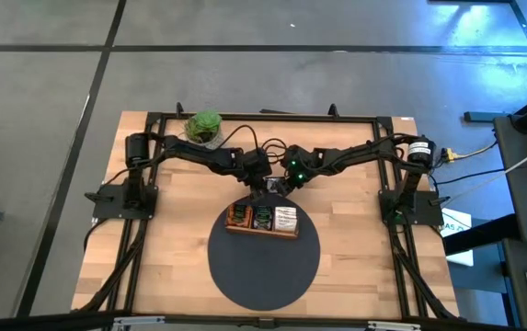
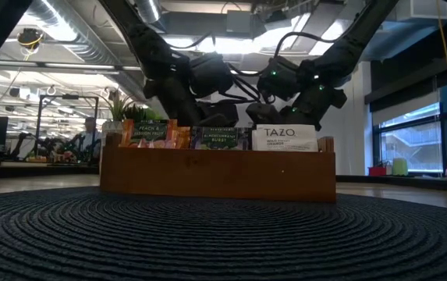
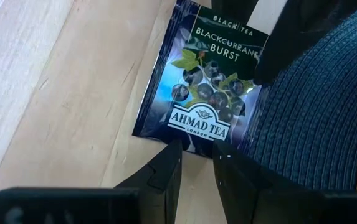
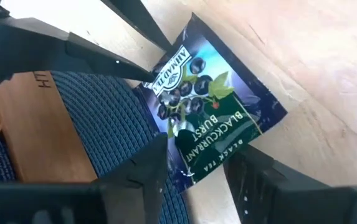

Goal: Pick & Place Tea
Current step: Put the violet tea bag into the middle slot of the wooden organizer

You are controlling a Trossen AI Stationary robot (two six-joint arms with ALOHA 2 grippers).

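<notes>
table point(image 1: 153, 267), round dark mat point(image 1: 263, 267) at 6 o'clock, tray point(image 1: 261, 230) on the mat's 12 o'clock edge, packets standing in all three parts. both arms meet just past it, at 12. one purple packet point(image 3: 206, 81) lies flat, half on the mat, half on wood. left gripper point(image 3: 197, 163), part open, straddles one end of the packet; right gripper point(image 4: 194, 165) straddles the opposite end, jaws apart. step: the pick. next, i judge: lift clear, carry to the tray.

Bright, even light from overhead
Ceiling lamps point(image 2: 207, 39) glare in the low view; the mat point(image 2: 207, 242) up close blurs.
</notes>
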